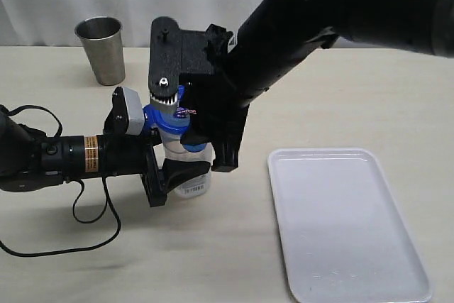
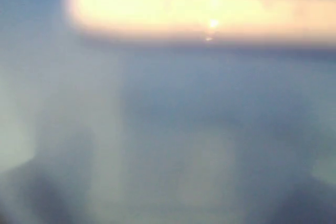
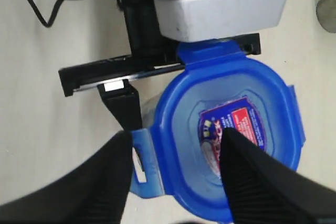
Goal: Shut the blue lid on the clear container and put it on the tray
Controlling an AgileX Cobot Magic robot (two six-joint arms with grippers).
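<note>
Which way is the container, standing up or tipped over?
Upright: the container stands on the table, with the lid on top.

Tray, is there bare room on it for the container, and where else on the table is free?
The tray is bare all over. The table strip between it and the clear container is also free. It is crowded around the container, where the left gripper holds the clear body and the right gripper is at the blue lid.
</note>
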